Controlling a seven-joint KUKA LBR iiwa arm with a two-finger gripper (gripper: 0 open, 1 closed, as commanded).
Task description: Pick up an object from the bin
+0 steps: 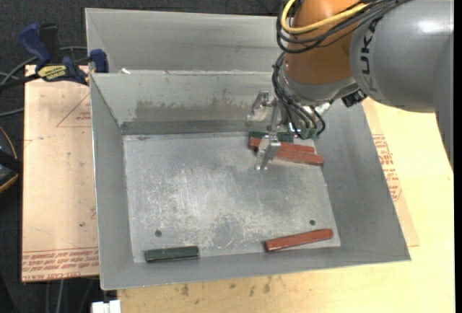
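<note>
My gripper (263, 135) hangs low over the back right part of the bin floor and is open. One metal finger (258, 113) stands toward the back wall and the other fingertip (265, 154) comes down in front. Between them lies the left end of a flat red-brown bar (296, 153), which stretches to the right under the wrist. Whether the fingers touch the bar I cannot tell.
A second red-brown bar (299, 240) lies near the front right corner. A dark green bar (172, 254) lies along the front wall at the left. The arm and its orange cover come in from the upper right, above the bin's right wall.
</note>
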